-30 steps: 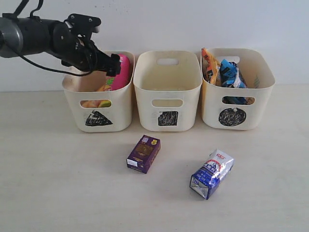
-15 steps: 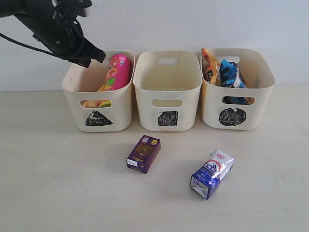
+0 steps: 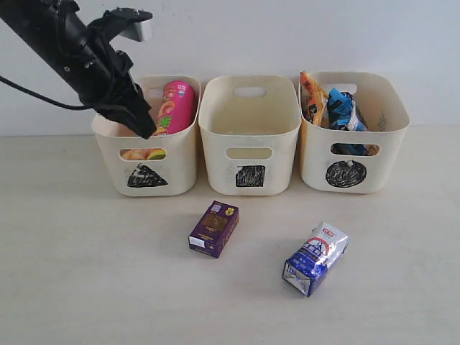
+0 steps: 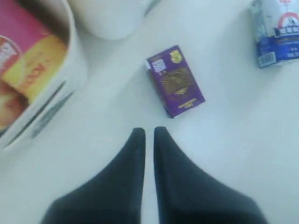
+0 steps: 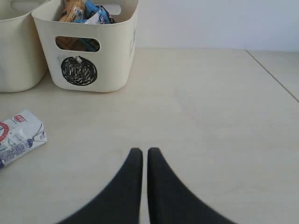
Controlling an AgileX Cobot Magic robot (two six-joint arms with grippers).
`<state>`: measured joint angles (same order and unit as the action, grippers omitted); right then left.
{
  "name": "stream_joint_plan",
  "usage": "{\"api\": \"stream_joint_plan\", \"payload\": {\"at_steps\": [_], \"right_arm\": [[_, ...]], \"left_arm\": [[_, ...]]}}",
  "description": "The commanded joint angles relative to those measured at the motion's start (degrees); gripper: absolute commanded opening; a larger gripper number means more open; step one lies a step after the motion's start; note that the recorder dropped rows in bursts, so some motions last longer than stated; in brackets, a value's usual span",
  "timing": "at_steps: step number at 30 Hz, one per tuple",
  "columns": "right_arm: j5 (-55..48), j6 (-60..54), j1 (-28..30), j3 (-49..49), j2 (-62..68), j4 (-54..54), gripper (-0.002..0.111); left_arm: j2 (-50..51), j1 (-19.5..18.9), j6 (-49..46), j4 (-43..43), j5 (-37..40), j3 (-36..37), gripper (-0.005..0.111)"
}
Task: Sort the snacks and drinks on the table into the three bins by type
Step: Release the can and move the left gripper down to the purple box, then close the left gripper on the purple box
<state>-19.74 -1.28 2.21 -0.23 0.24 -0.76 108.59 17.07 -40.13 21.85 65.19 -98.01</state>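
Three cream bins stand in a row: triangle bin (image 3: pixel 180 154), square bin (image 3: pixel 249 144), circle bin (image 3: pixel 392 136). The pink tube (image 3: pixel 175 106) and a yellow-red tube (image 3: pixel 142 154) lie in the triangle bin. Crinkly bags, orange (image 3: pixel 313 97) and blue (image 3: pixel 340 109), fill the circle bin. A dark purple carton (image 3: pixel 214 228) (image 4: pixel 175 87) and a blue-and-white carton (image 3: pixel 315 258) (image 4: pixel 279 32) (image 5: pixel 16 137) lie on the table. My left gripper (image 3: pixel 146 129) (image 4: pixel 148 132) is shut and empty, above the triangle bin's front rim. My right gripper (image 5: pixel 142 151) is shut, empty, over bare table; the exterior view does not show it.
The square bin holds nothing that I can see. A white wall backs the bins. The table's right edge (image 5: pixel 275 74) runs past the circle bin.
My left gripper let go of the pink tube in the triangle bin, rose, shut empty, and now points down over the bin's front rim. The cartons have not moved.
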Motion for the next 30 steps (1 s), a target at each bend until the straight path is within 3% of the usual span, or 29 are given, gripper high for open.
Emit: {"api": "stream_joint_plan", "payload": {"at_steps": [1, 6, 13, 19, 21, 23, 24, 27, 30], "right_arm": [[0.7, -0.2, 0.0, 0.2, -0.2, 0.2, 0.001], [0.7, -0.2, 0.0, 0.2, -0.2, 0.2, 0.001], [0.7, -0.2, 0.0, 0.2, -0.2, 0.2, 0.001], [0.7, -0.2, 0.0, 0.2, -0.2, 0.2, 0.001], [0.7, -0.2, 0.0, 0.2, -0.2, 0.2, 0.001], [0.7, -0.2, 0.0, 0.2, -0.2, 0.2, 0.001], [0.7, -0.2, 0.0, 0.2, -0.2, 0.2, 0.001], [0.7, -0.2, 0.0, 0.2, -0.2, 0.2, 0.001], [0.7, -0.2, 0.0, 0.2, -0.2, 0.2, 0.001]], "left_arm": [[-0.8, 2.6, -1.7, 0.6, 0.1, 4.6, 0.004], [-0.8, 7.9, 1.5, -4.5, -4.8, 8.4, 0.004], [-0.8, 14.8, 16.2, -15.8, -12.0, 11.6, 0.004], [0.8, 17.5, 23.3, -17.3, -13.2, 11.7, 0.005], [2.3, 17.9, 23.3, -16.8, -13.2, 11.7, 0.016], [4.0, 18.5, 22.5, -16.8, -13.2, 11.7, 0.043], [4.8, 19.0, 22.5, -16.8, -13.3, 11.7, 0.072], [5.6, 19.5, 22.5, -15.8, -14.1, 11.7, 0.108], [7.7, 19.5, 25.8, -16.1, -17.4, 11.7, 0.104]]}}
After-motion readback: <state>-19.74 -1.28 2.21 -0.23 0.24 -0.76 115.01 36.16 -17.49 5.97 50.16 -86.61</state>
